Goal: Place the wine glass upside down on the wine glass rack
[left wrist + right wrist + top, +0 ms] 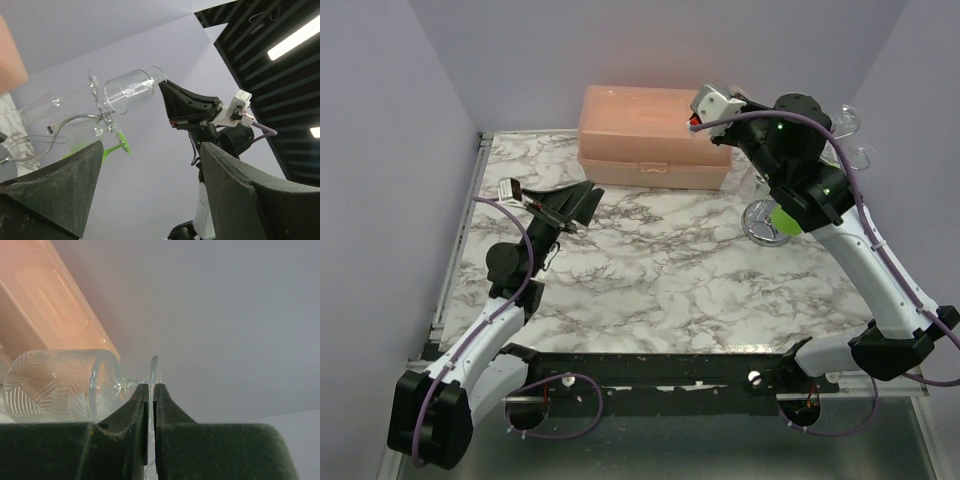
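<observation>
A clear patterned wine glass (50, 385) lies on its side in the air, with its round foot (153, 367) pinched between my right gripper's (151, 387) shut fingers. In the left wrist view the same glass (130, 90) sticks out from the right gripper (167, 95) beside the wine glass rack (55, 127). In the top view the right gripper (698, 118) is raised over the peach box, and the glass is hard to make out there. The rack's round base (760, 222) stands at the right. My left gripper (575, 205) is open and empty at the left, seen wide apart in its own view (150, 185).
A peach plastic box (655, 135) sits at the back of the marble table (660, 290). The rack holds clear glasses (850, 120) and a green-stemmed glass (112, 147). Walls close in on the left, back and right.
</observation>
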{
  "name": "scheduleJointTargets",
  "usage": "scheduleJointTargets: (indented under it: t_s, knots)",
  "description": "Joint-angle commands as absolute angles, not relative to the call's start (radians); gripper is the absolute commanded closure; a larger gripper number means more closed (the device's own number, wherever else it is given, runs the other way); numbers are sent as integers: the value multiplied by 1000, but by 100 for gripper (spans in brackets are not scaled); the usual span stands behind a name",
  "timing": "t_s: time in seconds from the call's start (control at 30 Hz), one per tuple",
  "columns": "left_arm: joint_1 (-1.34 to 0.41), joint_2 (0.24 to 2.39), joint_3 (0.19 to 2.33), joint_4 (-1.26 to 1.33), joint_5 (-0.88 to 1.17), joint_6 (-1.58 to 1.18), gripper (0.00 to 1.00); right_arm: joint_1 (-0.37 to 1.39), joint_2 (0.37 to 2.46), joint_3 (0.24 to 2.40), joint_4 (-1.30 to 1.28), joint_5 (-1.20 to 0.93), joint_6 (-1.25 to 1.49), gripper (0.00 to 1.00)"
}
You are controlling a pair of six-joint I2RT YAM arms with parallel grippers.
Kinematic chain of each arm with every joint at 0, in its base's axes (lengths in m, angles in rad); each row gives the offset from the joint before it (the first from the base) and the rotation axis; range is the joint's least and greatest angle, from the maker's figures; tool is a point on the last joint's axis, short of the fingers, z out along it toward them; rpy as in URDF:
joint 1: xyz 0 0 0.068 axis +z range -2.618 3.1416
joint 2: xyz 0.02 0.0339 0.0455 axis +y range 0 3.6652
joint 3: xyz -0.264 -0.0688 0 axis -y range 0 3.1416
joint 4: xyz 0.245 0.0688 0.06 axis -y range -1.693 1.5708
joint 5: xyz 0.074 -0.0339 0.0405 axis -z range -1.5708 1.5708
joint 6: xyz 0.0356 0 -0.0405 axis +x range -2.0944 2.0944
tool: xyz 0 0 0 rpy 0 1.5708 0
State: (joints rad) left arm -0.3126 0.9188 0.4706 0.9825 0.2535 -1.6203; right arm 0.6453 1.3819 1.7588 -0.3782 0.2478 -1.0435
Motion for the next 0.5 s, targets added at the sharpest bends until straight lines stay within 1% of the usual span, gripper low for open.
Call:
scheduleJointTargets:
  t_s: [0.0,0.47]
  knots:
    - [-295,901,408,929,309,-1596,20,631,1390,1763,-421,362,-1005,100]
    - [-273,866,335,966,325,-1621,20,531,1499,1810,-518,355,-890,100]
